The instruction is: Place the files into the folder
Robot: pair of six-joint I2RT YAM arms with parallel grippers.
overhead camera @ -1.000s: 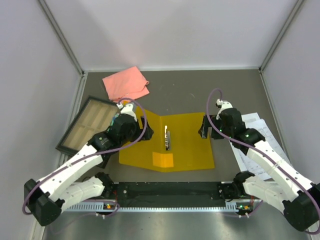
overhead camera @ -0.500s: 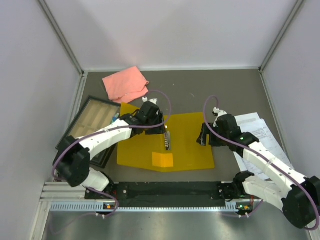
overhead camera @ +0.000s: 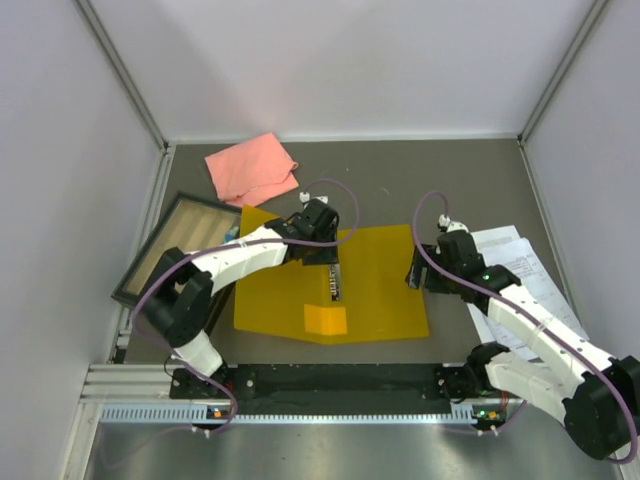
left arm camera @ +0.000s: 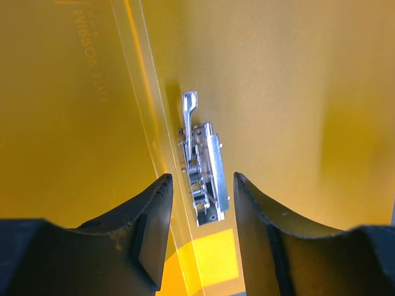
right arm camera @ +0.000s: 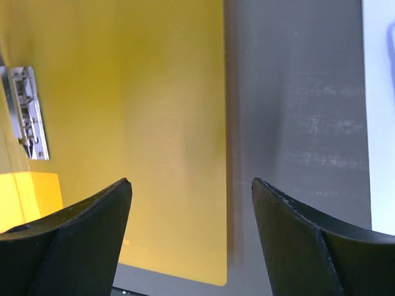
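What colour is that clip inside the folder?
Shiny silver: the clip is bare metal, seen best in the left wrist view.

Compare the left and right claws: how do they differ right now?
The left claw hovers over the metal clip at the folder's middle; the right claw hangs over the folder's right edge. The left claw's gap is narrow, the right's wide. Both are open and empty.

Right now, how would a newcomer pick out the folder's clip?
Find the open yellow folder lying flat mid-table. Along its centre fold sits a small metal clip, the only shiny silver part, with an orange patch on its near side.
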